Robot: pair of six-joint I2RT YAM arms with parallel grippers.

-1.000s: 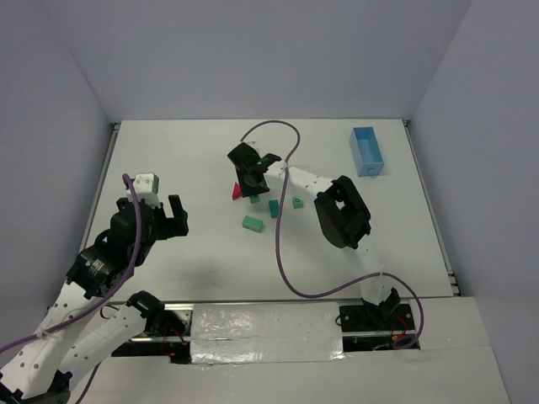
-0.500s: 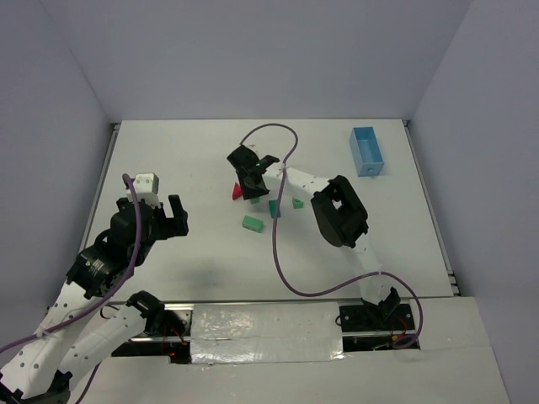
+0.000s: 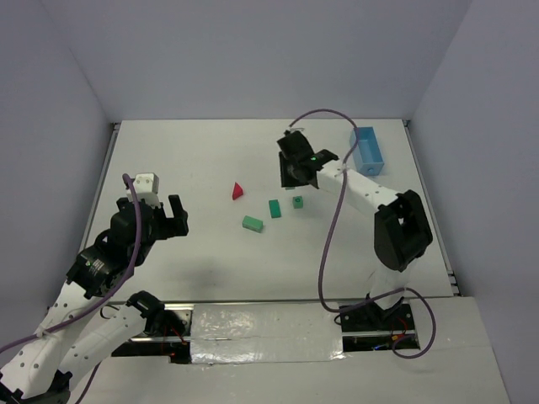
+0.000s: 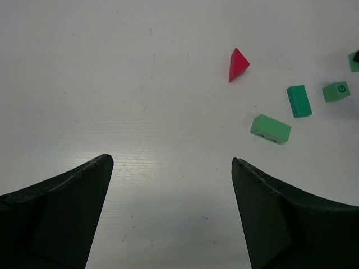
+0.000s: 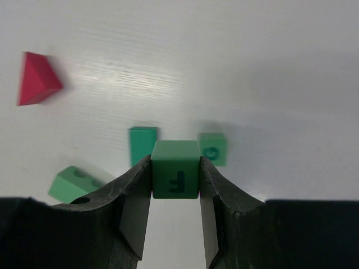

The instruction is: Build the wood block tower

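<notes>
The white table (image 3: 185,160) carries the same loose scatter as a second ago, less one cube. The right arm (image 3: 370,189) has swung from above the red piece toward the far right. The right gripper (image 3: 295,168) now hangs between the block cluster and the light blue tray (image 3: 367,151), whose place is unchanged. The left arm (image 3: 109,252) has not moved, and the left gripper (image 4: 171,168) stays spread wide over bare table with nothing between its fingers.

In the right wrist view, the right gripper's fingers (image 5: 134,185) pinch a green cube marked F (image 5: 175,176) from both sides. That cube lay beside the red triangular piece (image 3: 237,191) before and is now off the table. Left lying are the light green rectangular block (image 3: 252,223), the darker green rectangular block (image 3: 274,208) and the green cube marked G (image 3: 297,202), all apart from one another.
</notes>
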